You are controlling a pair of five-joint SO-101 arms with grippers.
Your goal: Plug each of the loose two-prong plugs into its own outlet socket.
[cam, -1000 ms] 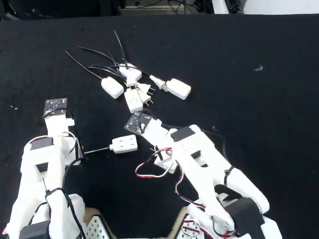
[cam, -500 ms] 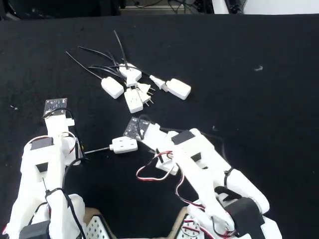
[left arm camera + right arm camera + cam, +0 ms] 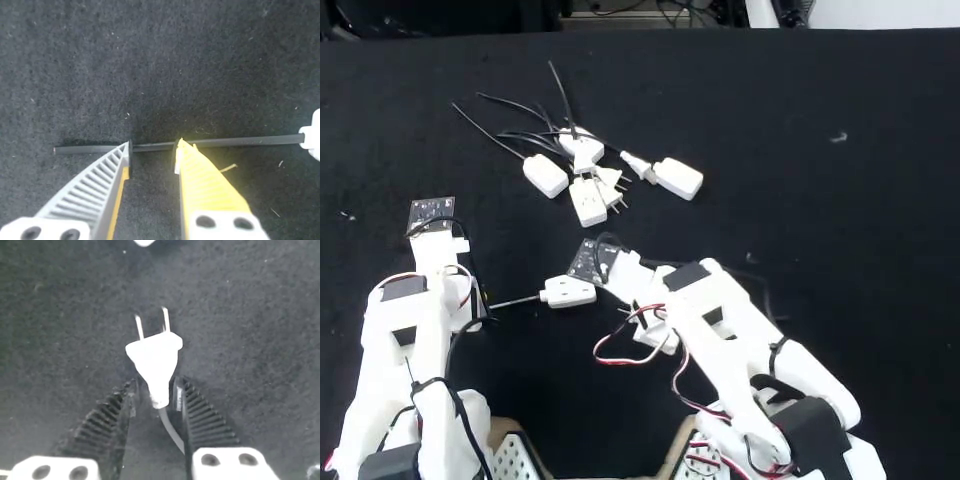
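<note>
A white outlet socket [image 3: 569, 291] lies on the black mat, its black cable [image 3: 240, 142] running toward my left gripper [image 3: 152, 147]. That gripper [image 3: 475, 306] stands open, both fingertips down on the cable. My right gripper [image 3: 155, 390] is part open around the tail of a white two-prong plug [image 3: 154, 354]. The prongs point away from the wrist toward the socket, a short gap off. In the high view the right gripper [image 3: 605, 272] sits just right of the socket. More white sockets [image 3: 587, 200] and loose plugs [image 3: 637, 165] lie in a pile farther back.
The pile's thin black cables [image 3: 505, 135] fan out toward the back left. Another socket block [image 3: 677, 178] sits at the pile's right end. Bare black mat [image 3: 840, 220] stretches to the right and around the arms.
My right gripper has barely moved. The socket has stayed in place. The left arm has stayed put.
</note>
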